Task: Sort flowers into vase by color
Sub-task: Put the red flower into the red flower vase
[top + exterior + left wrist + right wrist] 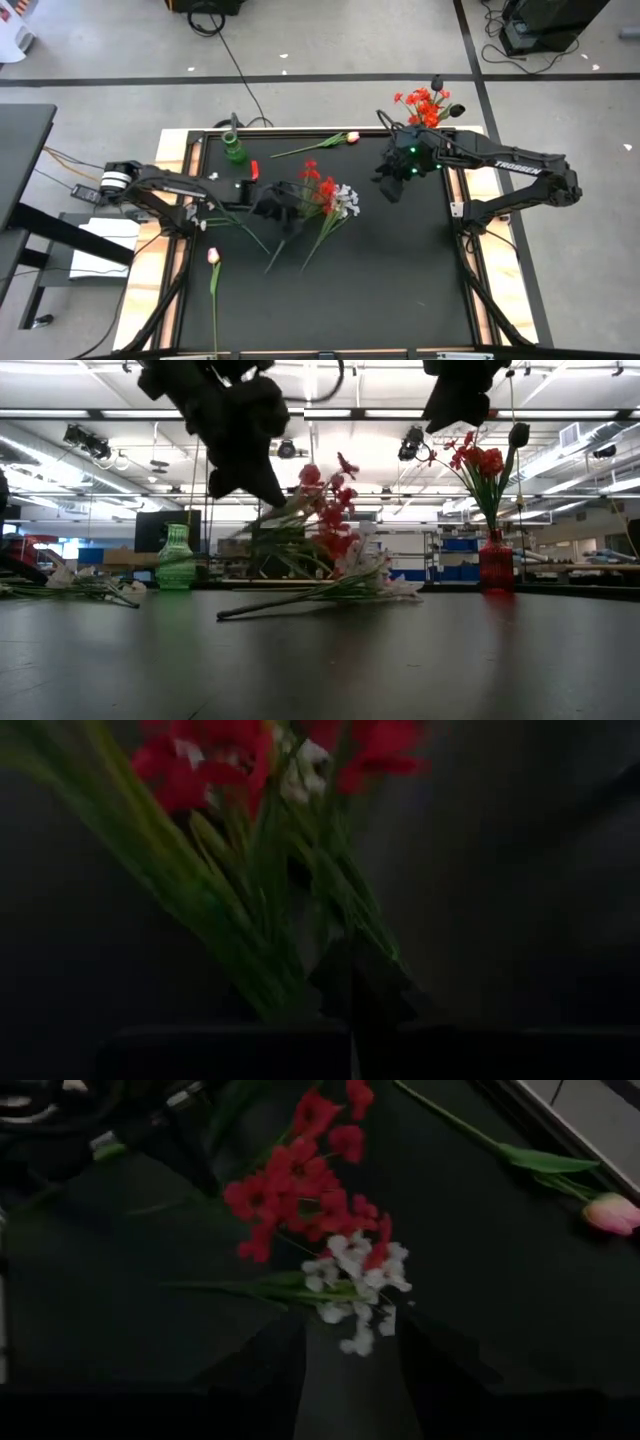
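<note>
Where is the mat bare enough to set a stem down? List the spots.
Bare: the mat near its front edge, right of the lone pink bud, and the stretch under the right pincer. Crowded: the centre, where red blooms and white blooms meet the left pincer.

The left end effector (283,212) sits over the red flowers' (320,187) stems, hiding its grip. Its wrist view is blurred.

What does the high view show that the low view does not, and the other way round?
Only the high view shows the two pink buds: one near the table's left edge, one at the back, and both arms whole. Only the low view shows the room's ceiling lights and the red vase side-on. Both show the green vase, the red flowers in the red vase, and the red and white pile mid-table.
</note>
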You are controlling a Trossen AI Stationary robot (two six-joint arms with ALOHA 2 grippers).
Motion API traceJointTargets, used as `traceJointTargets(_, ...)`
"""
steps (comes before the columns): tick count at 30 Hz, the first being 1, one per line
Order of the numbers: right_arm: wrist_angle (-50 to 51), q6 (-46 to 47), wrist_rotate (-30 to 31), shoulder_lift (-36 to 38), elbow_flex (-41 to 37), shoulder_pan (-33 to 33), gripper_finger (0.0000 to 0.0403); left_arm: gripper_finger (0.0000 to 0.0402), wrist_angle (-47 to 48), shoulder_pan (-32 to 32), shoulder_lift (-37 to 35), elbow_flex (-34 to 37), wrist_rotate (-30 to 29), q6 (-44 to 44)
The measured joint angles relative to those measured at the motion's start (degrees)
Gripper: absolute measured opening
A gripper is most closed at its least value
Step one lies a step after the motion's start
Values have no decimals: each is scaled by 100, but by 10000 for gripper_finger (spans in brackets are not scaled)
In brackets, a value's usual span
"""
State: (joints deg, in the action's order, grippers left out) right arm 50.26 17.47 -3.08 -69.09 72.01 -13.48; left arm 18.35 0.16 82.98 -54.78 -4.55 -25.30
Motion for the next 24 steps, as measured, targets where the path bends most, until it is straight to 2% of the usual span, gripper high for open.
traceJointTargets(8, -619, 968, 76, 167, 0, 209, 164, 0, -68, -2, -819, -4, -50, 849)
traceJointTargets(10, -781, 1178, 176, 187, 0, 307, 164, 0, -143, 17, -1049, -4, -217, 957)
traceJointTargets(16, -1031, 1668, 360, 217, 0, 630, 164, 0, -380, 246, -1741, -5, -512, 1160)
traceJointTargets(24, -1760, 2166, 178, 195, -2, 1072, 165, 0, -1208, 697, -2584, -8, -682, 1164)
